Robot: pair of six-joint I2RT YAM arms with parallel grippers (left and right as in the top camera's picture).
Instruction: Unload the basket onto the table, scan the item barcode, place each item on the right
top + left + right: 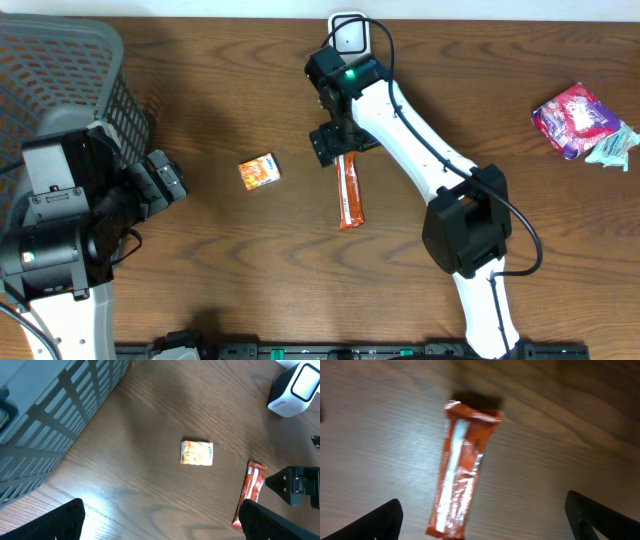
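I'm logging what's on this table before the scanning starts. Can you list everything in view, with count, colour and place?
snack bar: 1, orange wrapper, table centre, lying flat
small packet: 1, orange, left of the bar
barcode scanner: 1, white, far edge, centre
basket: 1, grey mesh, far left corner
snack bag: 1, pink and purple, far right
wrapper: 1, teal, right beside the pink bag
table: 1, dark brown wood
left gripper: 1, black, open, near the basket, holding nothing
right gripper: 1, black, open, over the bar's far end, holding nothing
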